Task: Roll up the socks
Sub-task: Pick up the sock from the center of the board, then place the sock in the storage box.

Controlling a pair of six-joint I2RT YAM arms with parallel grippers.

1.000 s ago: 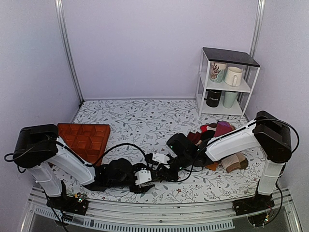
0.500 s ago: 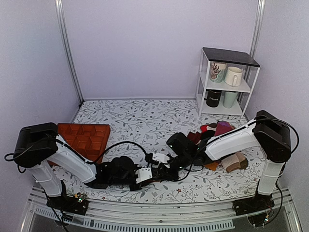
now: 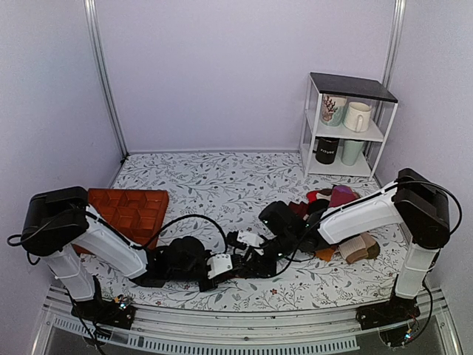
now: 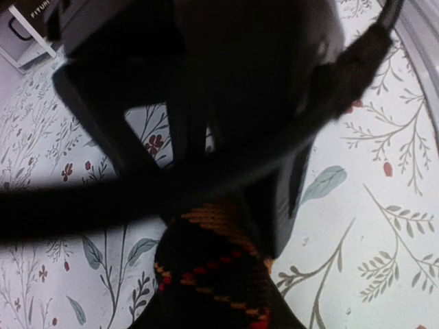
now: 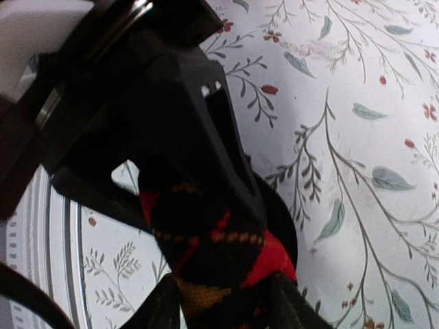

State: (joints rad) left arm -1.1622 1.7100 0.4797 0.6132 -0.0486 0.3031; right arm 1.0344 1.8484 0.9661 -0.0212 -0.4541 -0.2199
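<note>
Plainly, the black mug (image 3: 326,151) on the shelf (image 3: 347,86) bears pale letters, roughly "FUTUR"; the overhead view buries the socks (image 5: 212,253) under both arms near the counter's (image 3: 222,177) front edge; the wrist views show their red-and-orange argyle; the right pincer (image 3: 252,262) is letting go of them; the left pincer (image 3: 232,268) seems clamped on them.

socks (image 5: 209,250): ribbed knit cloth | table (image 5: 357,89): matt printed cloth, probably

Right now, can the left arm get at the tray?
Probably yes: the tray lies uncovered beside the left arm, nothing between them. But the left tool is busy at the socks.
</note>
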